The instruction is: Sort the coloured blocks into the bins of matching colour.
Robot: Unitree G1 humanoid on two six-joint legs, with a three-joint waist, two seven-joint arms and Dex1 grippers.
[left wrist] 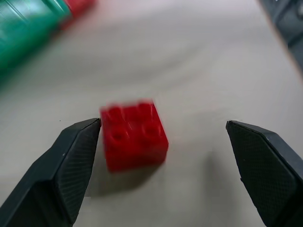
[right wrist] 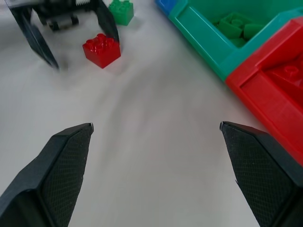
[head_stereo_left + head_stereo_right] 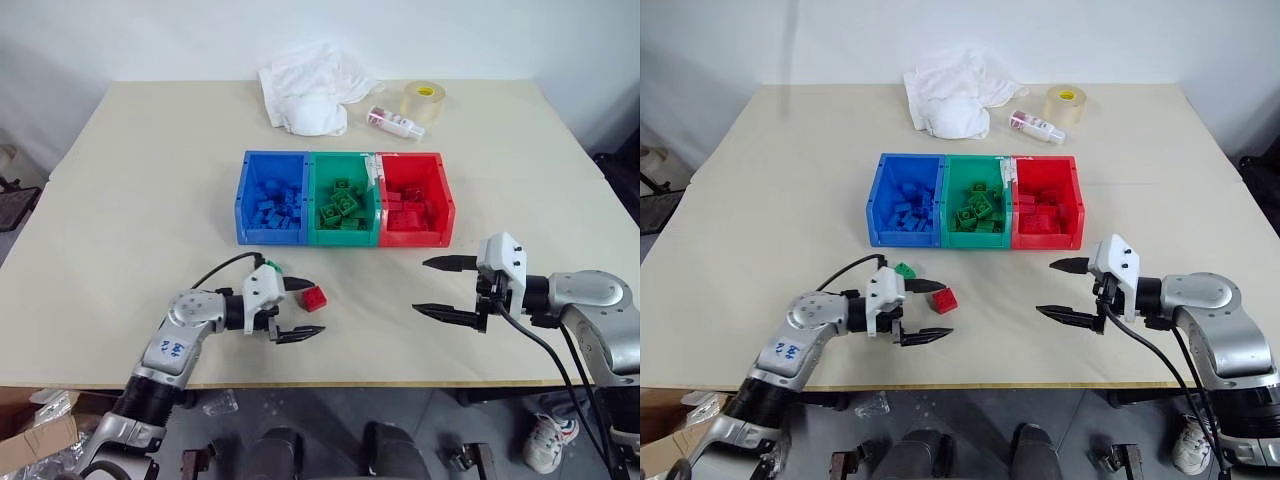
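beige table (image 3: pixel 120 200) holds three bins (image 3: pixel 343 199), each already stocked with matching blocks. left to sort: red brick (image 3: pixel 315 297) between the spread left gripper (image 3: pixel 297 309), and green brick (image 3: pixel 904 270) beside it. right gripper (image 3: pixel 440 288) spread, empty.

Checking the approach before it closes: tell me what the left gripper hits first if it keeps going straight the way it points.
Most likely the red block, lying on the table between the open left gripper fingers.
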